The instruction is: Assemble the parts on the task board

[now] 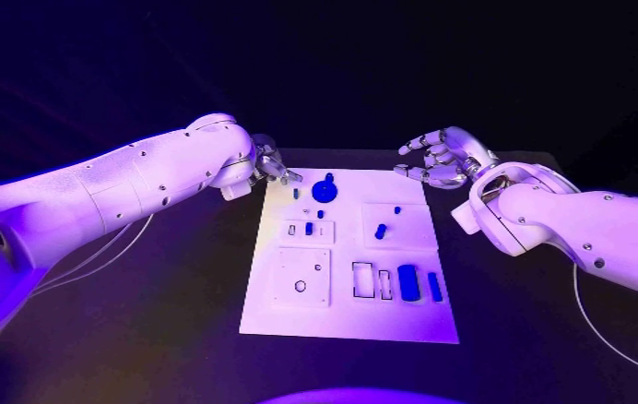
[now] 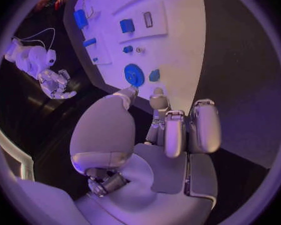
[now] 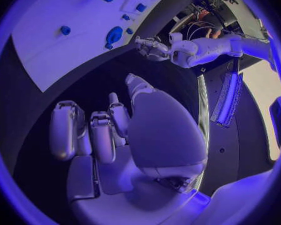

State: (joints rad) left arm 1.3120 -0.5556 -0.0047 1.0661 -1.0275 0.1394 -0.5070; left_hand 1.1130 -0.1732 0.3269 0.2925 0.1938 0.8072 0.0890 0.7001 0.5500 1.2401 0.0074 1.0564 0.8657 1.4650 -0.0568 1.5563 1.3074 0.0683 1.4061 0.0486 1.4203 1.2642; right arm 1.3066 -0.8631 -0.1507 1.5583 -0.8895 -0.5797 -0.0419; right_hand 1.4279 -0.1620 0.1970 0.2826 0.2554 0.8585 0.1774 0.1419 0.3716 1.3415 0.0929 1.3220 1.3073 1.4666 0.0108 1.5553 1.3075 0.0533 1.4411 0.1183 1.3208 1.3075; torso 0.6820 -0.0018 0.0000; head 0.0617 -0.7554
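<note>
Task board (image 1: 348, 321), a white plate, lies in the middle of the black tabletop (image 1: 147, 330), with small blue parts scattered over it. Up at its far end sits a round blue part (image 1: 325, 189) with a small blue peg (image 1: 295, 193) beside it, another small piece (image 1: 321, 213) just nearer, and a short blue part (image 1: 309, 229) standing in a small raised panel. A blue peg (image 1: 381, 231) and a smaller blue piece rest on the square panel to the right, and two longer blue blocks (image 1: 408, 283) lie side by side next to two dark-outlined slots (image 1: 363, 279) near the front. The left hand (image 1: 270, 166) hovers at the board's far left corner, its fingers (image 2: 205, 127) loosely apart and gripping nothing, the thumb tip reaching close to the round blue part in the left wrist view, though I can't tell if it touches. The right hand (image 1: 439, 160) hangs just beyond the far right corner, off the plate, fingers (image 3: 65, 130) spread and curled slightly, holding nothing.
</note>
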